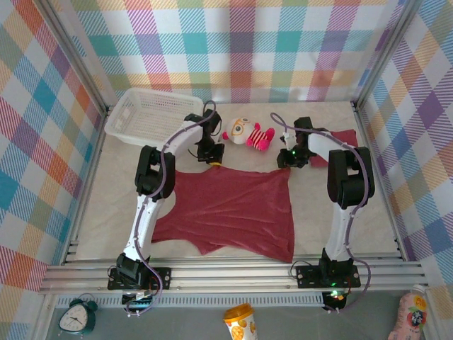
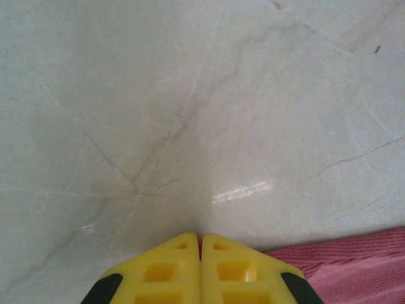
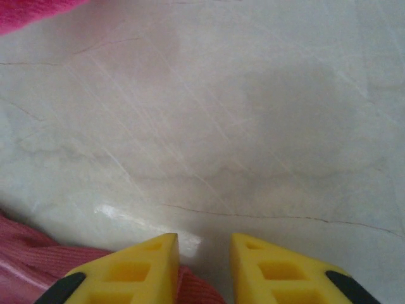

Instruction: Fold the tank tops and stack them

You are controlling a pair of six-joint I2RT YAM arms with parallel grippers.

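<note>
Maroon tank top (image 1: 226, 212) spread flat on table (image 1: 106, 205); second tank top (image 1: 342, 137) bunched far right.
Left gripper (image 2: 200, 238) at spread top's far edge, fingers pressed together; right gripper (image 3: 204, 239) at far-right corner, fingers slightly apart.

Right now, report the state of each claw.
Left claw: closed at the edge of the tank top; a grip on cloth cannot be told.
Right claw: open, with cloth by one finger.
</note>
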